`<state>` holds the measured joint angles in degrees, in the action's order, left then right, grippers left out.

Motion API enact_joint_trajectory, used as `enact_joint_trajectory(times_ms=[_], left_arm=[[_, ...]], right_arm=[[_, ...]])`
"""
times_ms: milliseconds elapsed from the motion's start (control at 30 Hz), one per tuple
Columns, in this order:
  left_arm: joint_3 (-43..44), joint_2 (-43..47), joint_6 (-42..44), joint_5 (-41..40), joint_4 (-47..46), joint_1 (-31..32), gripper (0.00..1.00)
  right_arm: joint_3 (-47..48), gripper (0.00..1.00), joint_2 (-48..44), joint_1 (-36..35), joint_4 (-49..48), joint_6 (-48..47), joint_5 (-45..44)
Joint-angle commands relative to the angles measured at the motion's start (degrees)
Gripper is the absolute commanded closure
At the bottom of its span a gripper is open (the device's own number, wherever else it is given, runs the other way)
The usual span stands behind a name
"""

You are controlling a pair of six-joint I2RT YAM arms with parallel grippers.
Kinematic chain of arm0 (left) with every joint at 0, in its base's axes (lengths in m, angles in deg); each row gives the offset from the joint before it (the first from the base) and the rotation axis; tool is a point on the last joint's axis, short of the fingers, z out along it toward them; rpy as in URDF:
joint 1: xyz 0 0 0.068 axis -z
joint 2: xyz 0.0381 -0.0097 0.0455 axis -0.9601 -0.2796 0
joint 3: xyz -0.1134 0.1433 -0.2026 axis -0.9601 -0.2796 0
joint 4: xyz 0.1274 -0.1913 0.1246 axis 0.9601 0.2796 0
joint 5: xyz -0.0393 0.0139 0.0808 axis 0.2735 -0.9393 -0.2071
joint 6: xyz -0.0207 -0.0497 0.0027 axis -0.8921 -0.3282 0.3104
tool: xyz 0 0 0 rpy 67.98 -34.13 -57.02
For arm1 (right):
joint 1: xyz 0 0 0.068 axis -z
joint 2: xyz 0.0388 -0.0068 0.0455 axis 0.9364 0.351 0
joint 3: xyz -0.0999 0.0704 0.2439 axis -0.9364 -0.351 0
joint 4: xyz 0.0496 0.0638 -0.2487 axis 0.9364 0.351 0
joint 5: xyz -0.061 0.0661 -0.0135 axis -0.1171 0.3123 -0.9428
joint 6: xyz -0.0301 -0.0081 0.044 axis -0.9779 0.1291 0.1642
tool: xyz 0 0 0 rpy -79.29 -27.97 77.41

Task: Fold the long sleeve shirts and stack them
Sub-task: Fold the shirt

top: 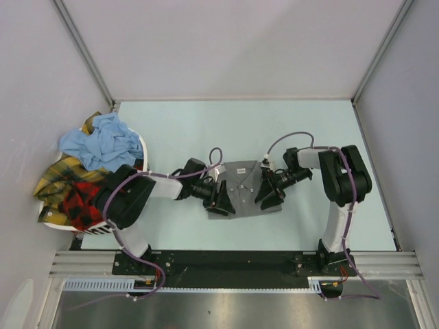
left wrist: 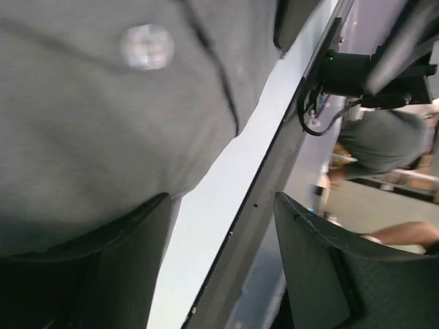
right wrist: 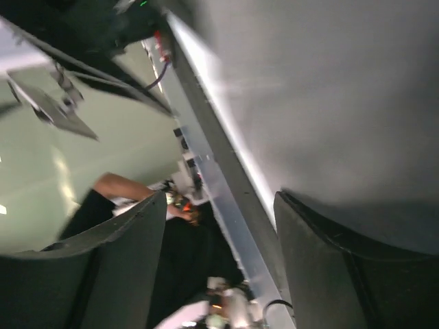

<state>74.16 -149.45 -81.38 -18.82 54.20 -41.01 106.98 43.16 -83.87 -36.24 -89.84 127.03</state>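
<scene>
Top external: the grey shirt (top: pixel 245 186) is seen folded into a compact rectangle, collar at the far side, flat on the table (top: pixel 206 130) midway between the two arms.
Left claw (top: pixel 221 197): seen at the shirt's left edge, low over the cloth. Contact cannot be told from above.
Right claw (top: pixel 269 192): seen at the shirt's right edge, opposite the left claw, so the shirt is flanked on both sides.
Left wrist: the fingers (left wrist: pixel 116 274) are spread wide and nothing is caught between them. Grey cloth with one button (left wrist: pixel 146 46) runs up to one finger, and bare table is seen in the gap.
Right wrist: the picture is blurred. The fingers (right wrist: pixel 357 274) are spread apart with nothing pinched. A grey surface is seen by one finger, and whether it is the shirt cannot be told.
Count: four shirts are counted, namely one grey, one blue, one yellow plaid and one red-and-black plaid. Two claws and one basket are also counted.
Basket (top: pixel 101 225): white, at the table's left edge, just beside the left arm. Three shirts are heaped in it. The blue shirt (top: pixel 103 142) is piled at the far end, the yellow plaid shirt (top: pixel 58 177) is draped over the left rim, and the red-and-black plaid shirt (top: pixel 81 199) is bunched at the near end.
Table: only the grey shirt is laid on it, well apart from the basket.
</scene>
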Motion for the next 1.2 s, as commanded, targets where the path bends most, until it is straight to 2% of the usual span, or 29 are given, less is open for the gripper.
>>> enact_joint_trajectory(times_ms=[0,167,300,433,533,633,733,800,900,1033,1133,1167], left_arm=[[-2.25,-4.03,0.27,-4.6,2.62,-3.48,0.31],[-2.8,-1.58,6.76,-6.72,9.57,-8.84,0.32],[-1.21,8.85,12.05,-5.14,18.09,-8.93,0.31],[0.02,19.22,13.72,-1.98,20.66,-9.46,0.3],[-0.33,22.86,12.68,-0.66,19.0,-8.15,0.3],[-1.03,21.38,10.49,-1.18,15.24,-4.47,0.31],[-0.51,14.45,5.66,-1.01,8.55,-2.44,0.31],[0.64,8.64,4.33,-1.62,8.27,-2.52,0.31],[1.51,6.26,4.14,-2.24,8.19,-4.8,0.31],[5.73,10.19,11.16,-2.41,15.46,-7.96,0.29],[7.49,18.97,16.34,-4.33,21.62,-9.37,0.26],[7.32,21.17,16.71,-5.22,24.42,-9.81,0.25]], right_arm=[[-1.31,0.33,7.0,6.58,-3.6,-2.15,-3.31],[-0.17,0.33,8.78,13.27,-2.72,-1.1,-9.56],[0.88,0.33,3.33,12.57,1.32,-2.49,-13.16],[3.6,0.34,-4.4,10.99,7.73,-5.84,-11.24],[5.19,0.34,-7.75,9.5,9.15,-4.46,-6.07],[3.44,0.34,-9.33,6.16,5.75,0.62,-3.42],[-2.25,0.34,-8.72,3.96,0.74,5.03,-2.36],[-4.12,0.34,-6.89,3.78,-0.6,5.75,-2.53],[-6.85,0.36,-1.18,5.44,-2.62,5.4,-6.12],[-7.12,0.34,3.93,11.5,-4.39,7.42,-7.81],[-4.4,0.35,1.05,10.99,0.18,6.02,-4.22],[-2.91,0.35,-2.62,9.68,1.06,5.84,-2.29]])
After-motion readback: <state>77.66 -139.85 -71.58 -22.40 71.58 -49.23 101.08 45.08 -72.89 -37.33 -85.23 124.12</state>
